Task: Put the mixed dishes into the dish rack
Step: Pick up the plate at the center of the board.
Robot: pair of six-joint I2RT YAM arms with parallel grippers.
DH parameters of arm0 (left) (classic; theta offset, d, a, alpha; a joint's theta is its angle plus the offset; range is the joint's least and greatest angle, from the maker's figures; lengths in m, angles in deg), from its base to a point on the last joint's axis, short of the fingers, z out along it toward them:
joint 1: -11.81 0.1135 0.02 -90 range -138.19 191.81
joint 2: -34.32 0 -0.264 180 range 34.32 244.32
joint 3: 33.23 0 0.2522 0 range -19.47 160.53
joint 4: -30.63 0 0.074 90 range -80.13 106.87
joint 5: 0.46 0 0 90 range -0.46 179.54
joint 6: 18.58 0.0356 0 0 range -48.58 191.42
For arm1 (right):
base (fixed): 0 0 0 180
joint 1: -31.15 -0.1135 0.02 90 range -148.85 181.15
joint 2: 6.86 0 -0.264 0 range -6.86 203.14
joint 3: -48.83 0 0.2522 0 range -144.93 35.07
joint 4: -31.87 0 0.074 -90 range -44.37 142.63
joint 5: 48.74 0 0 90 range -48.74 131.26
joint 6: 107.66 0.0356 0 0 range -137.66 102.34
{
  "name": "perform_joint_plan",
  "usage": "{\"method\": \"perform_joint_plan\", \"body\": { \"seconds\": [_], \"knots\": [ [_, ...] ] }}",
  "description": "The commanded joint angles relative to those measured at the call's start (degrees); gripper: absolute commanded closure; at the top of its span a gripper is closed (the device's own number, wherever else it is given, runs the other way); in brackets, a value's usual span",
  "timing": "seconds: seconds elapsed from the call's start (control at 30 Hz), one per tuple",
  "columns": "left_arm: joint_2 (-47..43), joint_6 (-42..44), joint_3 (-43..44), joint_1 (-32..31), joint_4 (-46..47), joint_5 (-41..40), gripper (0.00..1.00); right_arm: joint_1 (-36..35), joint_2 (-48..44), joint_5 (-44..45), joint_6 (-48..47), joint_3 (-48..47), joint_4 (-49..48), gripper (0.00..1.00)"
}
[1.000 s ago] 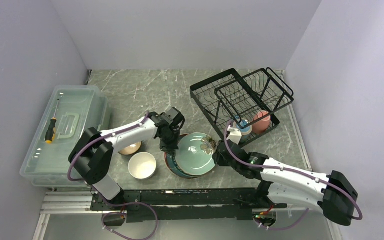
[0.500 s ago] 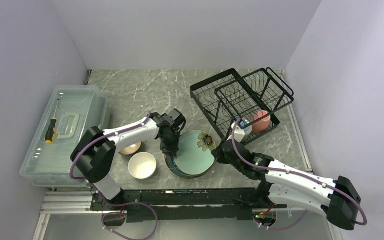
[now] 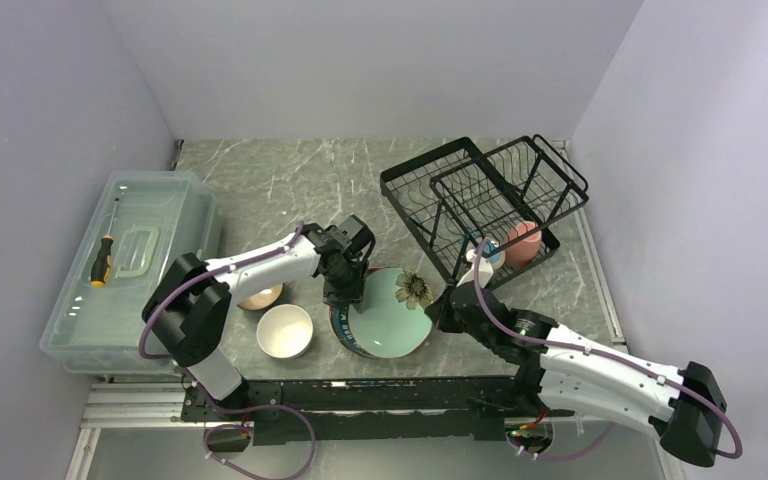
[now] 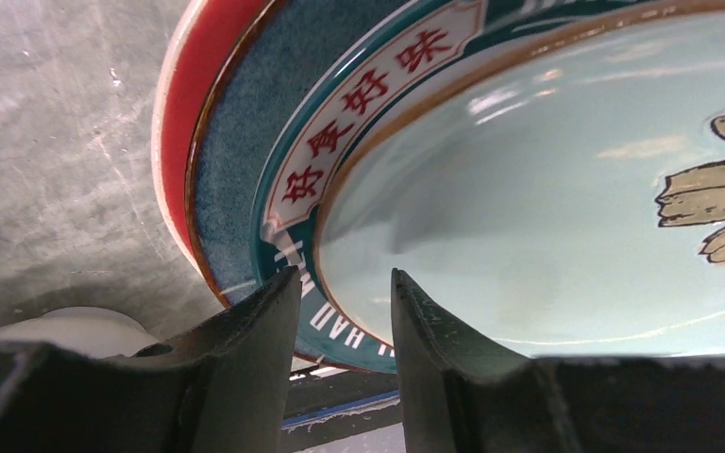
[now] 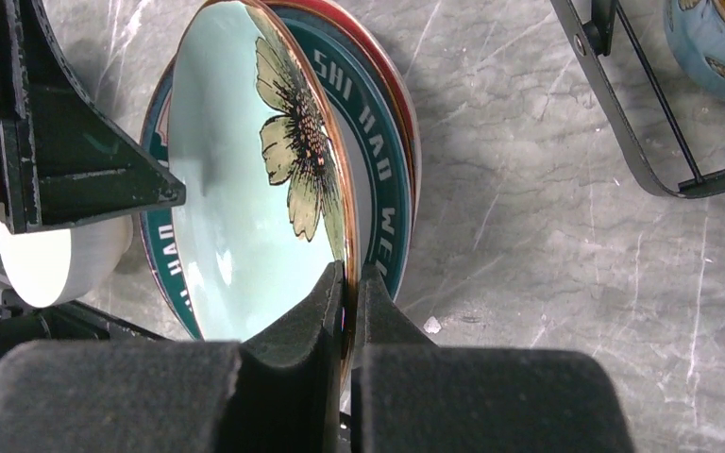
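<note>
Fingers of the right gripper [image 3: 442, 308] sit at the right rim of the mint-green plate [image 3: 388, 318] in the top view, though their hold cannot be made out from there. The plate lies tilted over a stack of plates [image 3: 346, 336] near the middle of the table [image 3: 290, 180]. The left gripper [image 3: 345, 288] hangs at the far left edge of that plate. A white bowl [image 3: 284, 331] stands just left of the stack, with a brown bowl [image 3: 260, 296] beyond it. The dish rack [image 3: 392, 186] stands at the far right and holds a pink mug [image 3: 523, 243] and a blue mug [image 3: 486, 256]. A clear plastic box [image 3: 160, 190] with a screwdriver [image 3: 101, 262] on its lid lies at the far left. From the left wrist, the two dark fingers [image 4: 245, 340] stand apart with a clear gap, and nothing sits between them. Past them are the mint plate's rim, the lettered plate [image 4: 368, 85] and the red plate [image 4: 172, 123] at the bottom. From the right wrist, the right fingers are pressed onto the mint-green plate's brown edge, pinching it. The plate's flowered face is turned left and its gripped side is raised off the lettered plate beneath.
</note>
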Motion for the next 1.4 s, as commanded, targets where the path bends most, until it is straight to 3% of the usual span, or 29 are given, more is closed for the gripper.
{"method": "perform_joint_plan", "body": {
  "seconds": [0.0, 0.6, 1.0, 1.37],
  "knots": [
    [-2.3, 0.1, 2.9, -0.1, -1.4, -2.8, 0.54, -0.2, -2.9, 2.6, -2.8, -2.2, -0.2, 1.0],
    [-0.6, -0.4, 1.2, -0.4, 3.5, 2.5, 0.53, -0.2, -5.2, 5.4, -0.7, -2.1, 2.6, 1.0],
    [0.5, -0.7, -1.0, -0.8, 4.3, 1.1, 0.54, -0.2, -6.0, 5.3, 0.8, -1.2, 3.6, 1.0],
    [1.7, -0.8, -1.7, -1.3, 6.2, 2.4, 0.81, -0.1, -5.6, 4.7, 1.9, 0.0, 3.2, 1.0]
  ]
}}
